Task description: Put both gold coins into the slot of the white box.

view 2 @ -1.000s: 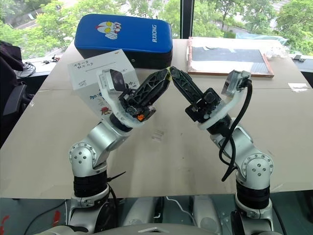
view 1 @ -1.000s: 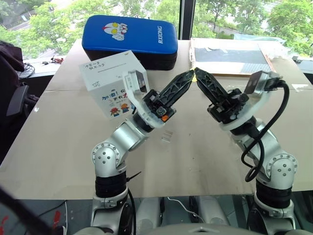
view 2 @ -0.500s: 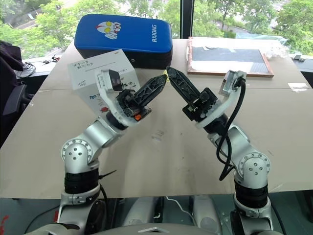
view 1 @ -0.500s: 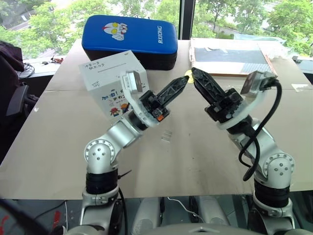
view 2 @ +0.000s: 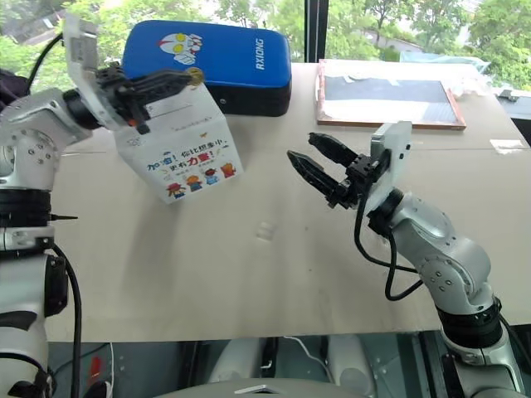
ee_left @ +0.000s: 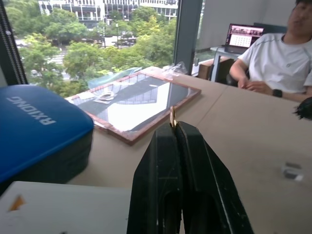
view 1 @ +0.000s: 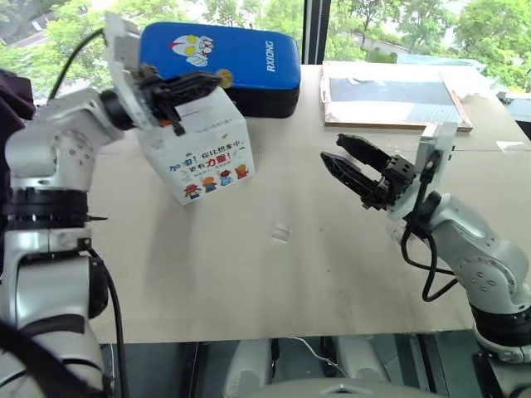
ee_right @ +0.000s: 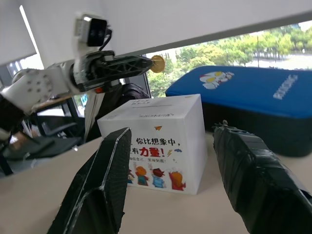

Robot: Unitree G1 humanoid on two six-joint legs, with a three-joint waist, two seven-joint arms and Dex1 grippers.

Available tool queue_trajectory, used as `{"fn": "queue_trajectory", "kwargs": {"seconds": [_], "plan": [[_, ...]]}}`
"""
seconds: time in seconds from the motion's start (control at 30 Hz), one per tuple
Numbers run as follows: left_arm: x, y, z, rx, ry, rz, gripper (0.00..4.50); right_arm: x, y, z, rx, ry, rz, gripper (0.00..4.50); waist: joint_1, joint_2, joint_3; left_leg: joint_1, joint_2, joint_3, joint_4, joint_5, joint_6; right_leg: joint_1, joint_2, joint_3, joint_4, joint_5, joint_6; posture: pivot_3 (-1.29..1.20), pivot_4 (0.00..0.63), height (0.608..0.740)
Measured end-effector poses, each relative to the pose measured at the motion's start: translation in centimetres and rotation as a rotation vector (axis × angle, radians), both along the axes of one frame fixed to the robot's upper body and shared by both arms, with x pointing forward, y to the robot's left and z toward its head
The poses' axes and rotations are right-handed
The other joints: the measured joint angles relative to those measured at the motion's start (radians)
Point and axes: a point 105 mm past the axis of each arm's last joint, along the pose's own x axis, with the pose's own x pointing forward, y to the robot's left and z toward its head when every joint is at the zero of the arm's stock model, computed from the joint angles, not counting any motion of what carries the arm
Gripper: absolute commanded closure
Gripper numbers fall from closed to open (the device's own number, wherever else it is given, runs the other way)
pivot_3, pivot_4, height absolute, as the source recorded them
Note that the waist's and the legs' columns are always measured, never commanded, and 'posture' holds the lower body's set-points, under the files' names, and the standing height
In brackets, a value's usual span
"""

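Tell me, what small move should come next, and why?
Probably lower the left end effector toward the thin dark slot on the white cardboard box: it pinches a small gold coin above the box top, not yet over the slot.

Blue padded case (view 1: 220, 62) — framed board (view 1: 390, 91)

Shiny metallic gold coin (ee_right: 157, 63), matt cardboard white box (view 1: 203, 149), glossy padded blue case (view 1: 224, 58).
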Motion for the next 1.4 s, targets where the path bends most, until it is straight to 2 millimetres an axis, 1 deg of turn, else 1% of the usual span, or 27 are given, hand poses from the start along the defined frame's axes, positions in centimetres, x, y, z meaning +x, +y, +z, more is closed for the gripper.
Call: {"fn": "queue_trajectory", "kwargs": {"seconds": [0.07, 0.13, 0.2, 0.23, 0.3, 0.4, 0.67, 0.9, 1.13, 1.4], "plan": [[0.4, 0.9, -0.6, 0.070, -0.002, 0.004, 4.50, 0.0, 0.3, 0.2, -0.043, -0.056, -0.003, 1.66, 0.000, 0.000, 0.000, -0.012, 0.000, -0.001, 0.003, 0.000, 0.000, -0.011, 0.000, -0.001, 0.002, 0.000, 0.000, 0.00, 0.150, 0.740], [1.1, 2.3, -1.8, 0.165, 0.024, 0.039, 4.50, 0.0, 0.8, 0.4, -0.102, -0.116, -0.012, 1.66, 0.000, 0.000, 0.000, -0.019, -0.001, -0.001, 0.008, 0.002, -0.003, -0.017, 0.000, -0.002, 0.004, 0.000, 0.000, 0.00, 0.150, 0.740], [1.3, 3.1, -2.5, 0.220, 0.037, 0.058, 4.50, 0.1, 1.0, 0.8, -0.124, -0.157, -0.027, 1.66, 0.000, 0.000, 0.000, -0.026, -0.001, -0.001, 0.008, 0.003, -0.004, -0.022, 0.000, -0.003, 0.005, 0.001, 0.001, 0.00, 0.150, 0.740], [1.5, 3.7, -2.7, 0.241, 0.040, 0.075, 4.50, 0.2, 1.2, 1.1, -0.126, -0.179, -0.039, 1.66, 0.000, -0.001, 0.000, -0.026, -0.001, -0.001, 0.008, 0.003, -0.004, -0.022, -0.001, -0.003, 0.005, 0.001, 0.001, 0.00, 0.150, 0.740], [1.8, 4.3, -3.0, 0.265, 0.037, 0.102, 4.50, 0.3, 1.4, 1.4, -0.126, -0.202, -0.048, 1.66, 0.001, -0.001, 0.000, -0.026, -0.001, -0.001, 0.008, 0.003, -0.004, -0.022, -0.001, -0.003, 0.005, 0.000, 0.001, 0.00, 0.150, 0.740], [2.1, 4.5, -3.1, 0.282, 0.028, 0.120, 4.50, 0.3, 1.8, 1.1, -0.141, -0.206, -0.047, 1.66, 0.002, -0.001, 0.000, -0.025, -0.001, -0.001, 0.008, 0.000, 0.001, -0.022, -0.003, -0.004, 0.008, 0.000, 0.001, 0.00, 0.150, 0.740], [2.7, 5.6, -3.6, 0.329, 0.022, 0.200, 4.50, 0.4, 1.9, 0.5, -0.145, -0.196, -0.053, 1.66, -0.004, -0.001, 0.000, -0.020, -0.001, -0.001, 0.012, -0.001, 0.001, -0.021, -0.004, -0.004, 0.019, 0.000, 0.001, 0.00, 0.150, 0.740], [3.1, 6.2, -3.9, 0.358, 0.026, 0.256, 4.50, 0.3, 2.0, 0.3, -0.145, -0.196, -0.050, 1.66, -0.003, -0.001, 0.000, -0.010, -0.001, -0.001, 0.012, -0.001, 0.001, -0.011, -0.004, -0.003, 0.019, 0.000, 0.001, 0.00, 0.150, 0.740], [3.0, 6.2, -4.0, 0.370, 0.033, 0.246, 4.50, 0.2, 2.1, 0.3, -0.146, -0.200, -0.040, 1.66, -0.003, -0.001, 0.000, -0.009, -0.001, -0.001, 0.012, -0.001, 0.001, -0.011, -0.004, -0.003, 0.020, 0.000, 0.001, 0.00, 0.150, 0.740], [2.3, 6.2, -4.1, 0.393, 0.057, 0.190, 4.50, 0.3, 2.2, 0.3, -0.146, -0.200, -0.039, 1.66, -0.003, -0.001, -0.001, -0.008, -0.001, 0.000, 0.012, -0.001, 0.001, -0.010, -0.004, -0.003, 0.020, 0.000, 0.001, 0.00, 0.150, 0.740]]}}
